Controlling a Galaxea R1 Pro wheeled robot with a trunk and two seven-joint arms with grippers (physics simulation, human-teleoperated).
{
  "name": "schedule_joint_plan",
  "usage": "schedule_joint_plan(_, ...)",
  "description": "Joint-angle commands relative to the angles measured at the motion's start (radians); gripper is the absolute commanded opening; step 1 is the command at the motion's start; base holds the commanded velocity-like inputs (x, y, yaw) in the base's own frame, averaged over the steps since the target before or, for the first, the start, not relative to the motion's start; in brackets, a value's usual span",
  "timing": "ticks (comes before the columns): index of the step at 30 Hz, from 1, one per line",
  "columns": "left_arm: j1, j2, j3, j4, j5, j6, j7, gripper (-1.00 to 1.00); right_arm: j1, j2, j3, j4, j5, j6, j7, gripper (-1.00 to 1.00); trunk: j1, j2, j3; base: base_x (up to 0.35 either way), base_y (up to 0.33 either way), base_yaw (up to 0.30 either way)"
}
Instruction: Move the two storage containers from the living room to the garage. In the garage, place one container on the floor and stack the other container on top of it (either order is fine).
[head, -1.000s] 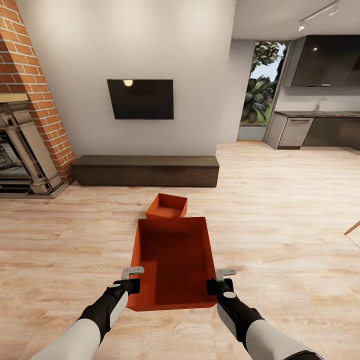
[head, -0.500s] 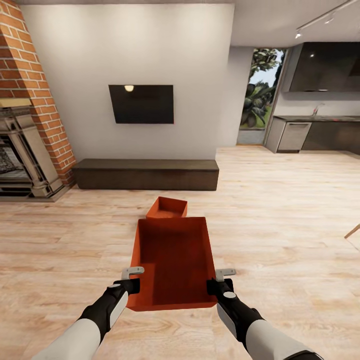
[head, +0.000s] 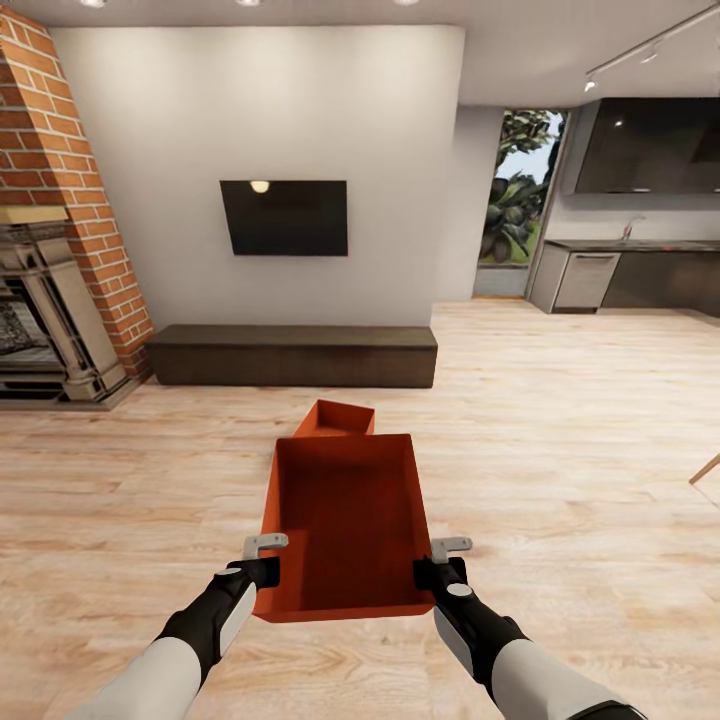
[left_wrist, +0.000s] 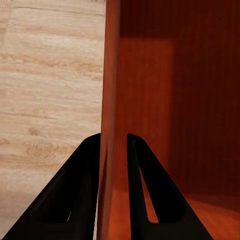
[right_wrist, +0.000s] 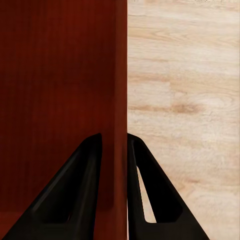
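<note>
I hold one orange-red storage container (head: 345, 525) in front of me above the light wood floor of the living room. My left gripper (head: 266, 562) is shut on its left wall (left_wrist: 109, 100), and my right gripper (head: 437, 562) is shut on its right wall (right_wrist: 121, 100). The second storage container (head: 335, 417) rests on the wood floor just beyond the held one, which covers its near part. The garage is out of view.
A long dark bench (head: 292, 355) runs along the white wall under a black TV (head: 285, 217). A brick fireplace (head: 55, 260) stands at the left. A kitchen counter (head: 630, 270) lies far right, with open wood floor in between.
The whole view has pulled back and tilted up slightly, so the wall, bench and far container sit lower in the picture. The held container and both grippers keep their places.
</note>
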Motion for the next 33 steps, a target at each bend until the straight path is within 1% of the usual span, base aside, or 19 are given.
schedule_joint_plan(1,0.0,0.007,0.005,-0.003,-0.014,0.008,0.011,-1.0,-0.001,-0.001,-0.009,0.001,-0.005,-0.006,-0.01,-1.0,0.0,-0.001,0.001,0.0,0.0,0.0)
schedule_joint_plan(33,0.0,0.007,0.005,-0.003,-0.014,0.008,0.011,-1.0,-0.001,-0.002,-0.009,0.001,-0.005,-0.006,-0.01,-1.0,0.0,-0.001,0.051,0.0,0.0,0.0)
